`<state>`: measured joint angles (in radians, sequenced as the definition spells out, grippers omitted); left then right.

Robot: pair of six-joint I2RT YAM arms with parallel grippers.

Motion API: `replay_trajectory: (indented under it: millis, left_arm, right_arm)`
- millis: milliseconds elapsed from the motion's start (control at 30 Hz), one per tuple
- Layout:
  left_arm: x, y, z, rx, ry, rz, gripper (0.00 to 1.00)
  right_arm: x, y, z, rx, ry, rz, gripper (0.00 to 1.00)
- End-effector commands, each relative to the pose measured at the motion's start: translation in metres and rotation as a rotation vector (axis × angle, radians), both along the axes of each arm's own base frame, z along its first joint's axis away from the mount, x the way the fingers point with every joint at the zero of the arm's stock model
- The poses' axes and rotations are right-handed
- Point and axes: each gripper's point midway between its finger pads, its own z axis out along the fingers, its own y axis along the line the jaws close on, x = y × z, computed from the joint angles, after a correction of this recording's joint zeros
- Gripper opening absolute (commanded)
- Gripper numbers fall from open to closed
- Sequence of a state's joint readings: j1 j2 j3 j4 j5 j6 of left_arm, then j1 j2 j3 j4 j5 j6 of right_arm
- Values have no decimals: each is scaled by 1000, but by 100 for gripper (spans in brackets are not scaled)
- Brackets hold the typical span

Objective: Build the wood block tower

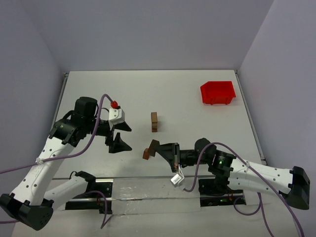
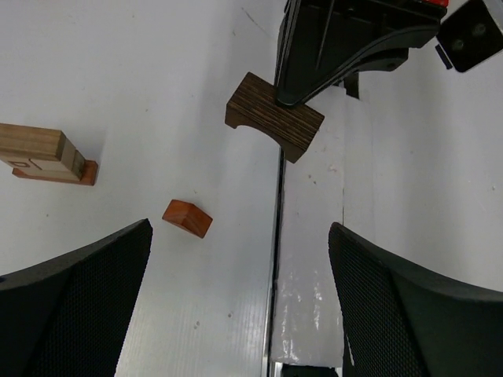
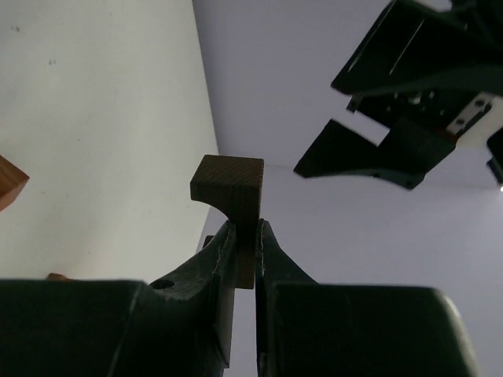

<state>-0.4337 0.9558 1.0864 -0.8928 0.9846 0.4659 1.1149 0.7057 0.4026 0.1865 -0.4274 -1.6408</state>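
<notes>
I have the right gripper point(image 1: 159, 148) clamped tight on the arch point(image 1: 152, 146). It's dark brown, pinched at one end between the fingers point(image 3: 216, 271), with the curved cutout facing left in the right wrist view. The arch looks lifted off the table point(image 1: 197, 118). Left gripper point(image 1: 120, 136) is spread wide and unloaded, fingers point(image 2: 75, 306) pointing at the arch from the left, apart from it. I see the tower point(image 1: 154, 122) standing mid-table beyond the arch, not touching it: tan wood on a red-brown base piece. One small block point(image 1: 145, 154), red-brown, lies loose on the table just beside the arch on the near-left side. Red bin point(image 1: 217, 92) sits far right, well apart from the rest.
</notes>
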Motion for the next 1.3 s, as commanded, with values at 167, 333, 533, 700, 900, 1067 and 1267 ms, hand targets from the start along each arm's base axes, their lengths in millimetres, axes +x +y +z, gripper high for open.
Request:
replay_trajectory:
  millis: [167,333,533,700,900,1067,1267]
  left_arm:
    - [0,-30,5,26,-164,-126,99]
    - [2,-39,0,88,-282,-157,99]
    - [-5,-43,11,94,-346,-186,99]
    - [-21,-51,7,123,-339,-258,99]
    - [-45,-59,0,148,-294,-355,99]
    - [-48,-63,-5,166,-282,-360,99]
    - [-45,-68,-12,198,-279,-345,99]
  right_arm:
    - [-22,14,28,81,-163,147,0]
    - [-27,17,22,57,-132,180,0]
    - [-31,20,16,52,-121,199,0]
    - [-34,23,18,47,-102,212,0]
    - [-34,22,18,45,-106,209,0]
    - [-35,20,19,47,-111,211,0]
    - [-36,20,22,54,-106,214,0]
